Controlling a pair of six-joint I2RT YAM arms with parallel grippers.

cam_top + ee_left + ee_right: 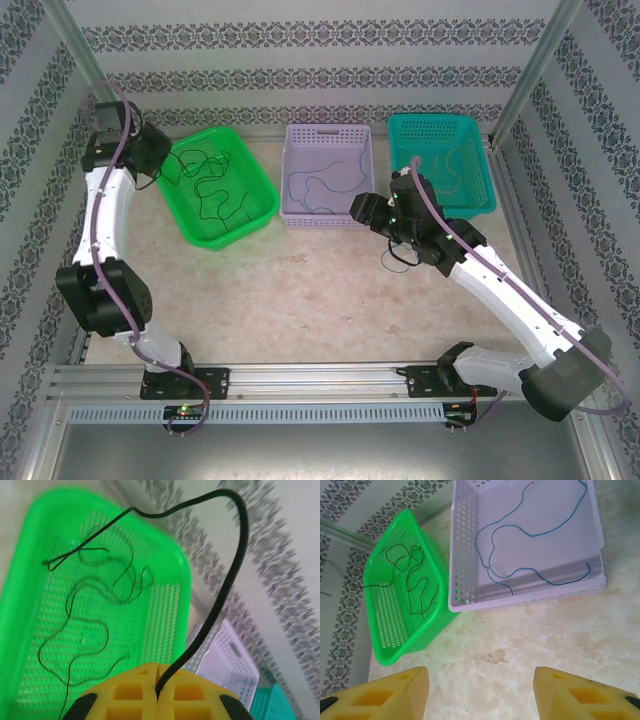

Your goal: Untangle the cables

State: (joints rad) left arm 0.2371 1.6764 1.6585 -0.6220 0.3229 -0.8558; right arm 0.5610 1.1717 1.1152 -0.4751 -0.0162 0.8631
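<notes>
Cables lie in baskets along the worktop's far edge. The dark cables are mostly coiled in the green basket [395, 640] at far left, the blue cables are in the lilac basket [465, 545] at centre, and the tan cable [450, 170] is in the teal basket [470, 208] on the right. Left gripper [159, 680]: jaws closed on a dark cable's free end. Right gripper [480, 692]: jaws partly open, empty, over bare worktop [530, 630].

Left pincer [158, 679] clamped, right pincer [480, 682] partly open

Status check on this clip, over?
Left gripper shut on dark cable trailing into green basket. Right gripper open, empty. Blue cables lie in lavender basket. No obstruction seen.
</notes>
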